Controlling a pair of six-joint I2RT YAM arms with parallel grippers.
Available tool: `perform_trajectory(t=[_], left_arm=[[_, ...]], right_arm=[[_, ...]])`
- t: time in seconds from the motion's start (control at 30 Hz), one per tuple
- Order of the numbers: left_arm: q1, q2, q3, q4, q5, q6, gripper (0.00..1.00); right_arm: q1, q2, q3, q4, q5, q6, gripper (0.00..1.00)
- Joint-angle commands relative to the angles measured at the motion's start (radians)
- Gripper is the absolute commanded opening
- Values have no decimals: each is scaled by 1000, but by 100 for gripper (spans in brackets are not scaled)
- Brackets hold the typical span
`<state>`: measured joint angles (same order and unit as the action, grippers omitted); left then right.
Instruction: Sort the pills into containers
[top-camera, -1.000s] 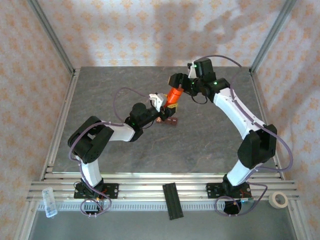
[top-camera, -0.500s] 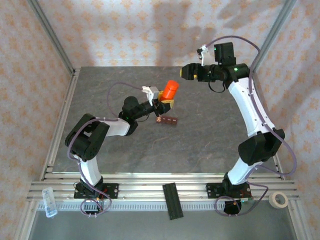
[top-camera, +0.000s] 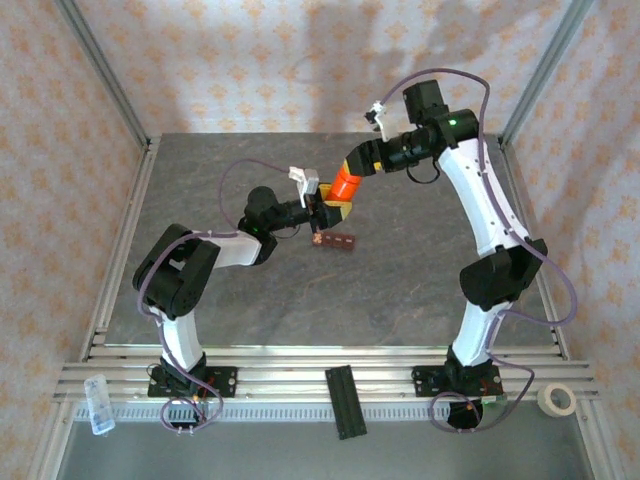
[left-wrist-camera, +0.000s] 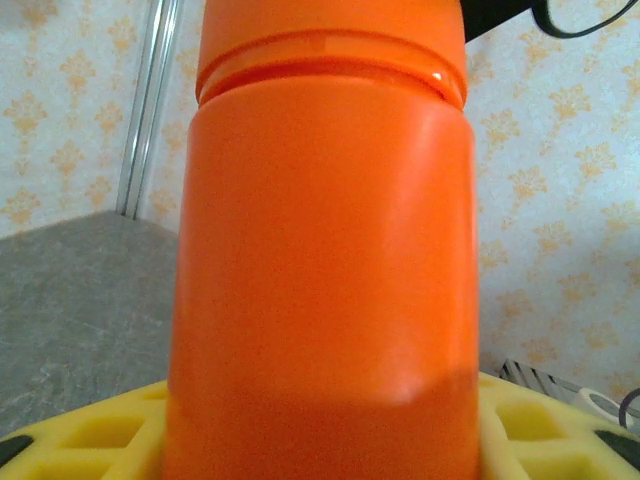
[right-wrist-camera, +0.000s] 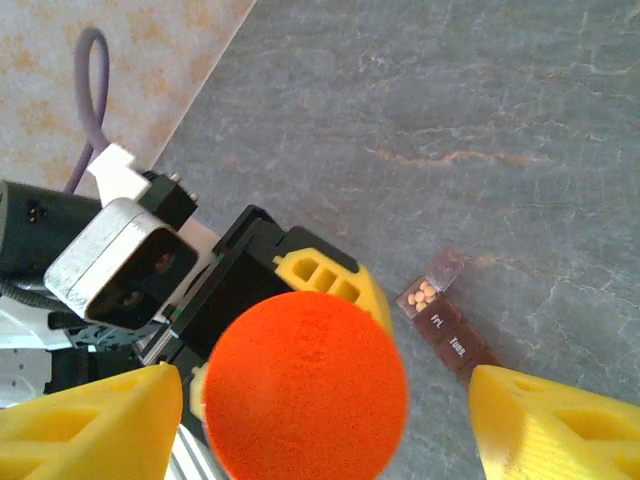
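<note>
An orange bottle (top-camera: 345, 186) with an orange cap (right-wrist-camera: 305, 385) is held above the table, tilted, by my left gripper (top-camera: 333, 208), which is shut on its lower body (left-wrist-camera: 320, 250). My right gripper (top-camera: 357, 164) is at the cap end. Its yellow fingers (right-wrist-camera: 95, 420) stand wide on both sides of the cap, with a gap on each side, so it is open. The containers (top-camera: 335, 241) lie on the table just below the bottle, a dark red-brown row (right-wrist-camera: 455, 335). The end compartment has its lid up and holds several small pale pills (right-wrist-camera: 427, 293).
The grey table (top-camera: 400, 290) is bounded by metal frame rails at the sides and front. Off the table at the front lie a black strip (top-camera: 341, 401), a tape roll (top-camera: 556, 399) and a small clear case (top-camera: 98, 403).
The right gripper left the cap and swung up to the right half a second ago, and has come back over the cap. The left arm turned the bottle.
</note>
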<state>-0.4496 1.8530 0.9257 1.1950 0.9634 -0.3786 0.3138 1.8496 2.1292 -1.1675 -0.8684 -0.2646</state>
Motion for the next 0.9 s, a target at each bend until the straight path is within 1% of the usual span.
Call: perform_trajectory(t=[0.0,0.2,0.33,0.47,0.67,0.77,0.87], left_arm=[[9,14,33,60,40,-28,0],[9,14,36,60,43,-32,0],[9,12,39,59,48,-34,0],[10,14,43,59,49,-35,0],[9,20,53,58,55,-42,0],[9,22,56,57,57,-45,0],[10,23,58,58,58,-45,0]], right_arm=[[8,2,28,-47,32,-30,73],[9,4,16,-28,26,-10,64],[9,11,12,-29,20,-7,62],[14,20,7,-30,17,-5,55],[20,26,-7,-26,21,-2,56],[21,26,-12,-18,29,5,55],[25,33,-12,-17,34,15,49]])
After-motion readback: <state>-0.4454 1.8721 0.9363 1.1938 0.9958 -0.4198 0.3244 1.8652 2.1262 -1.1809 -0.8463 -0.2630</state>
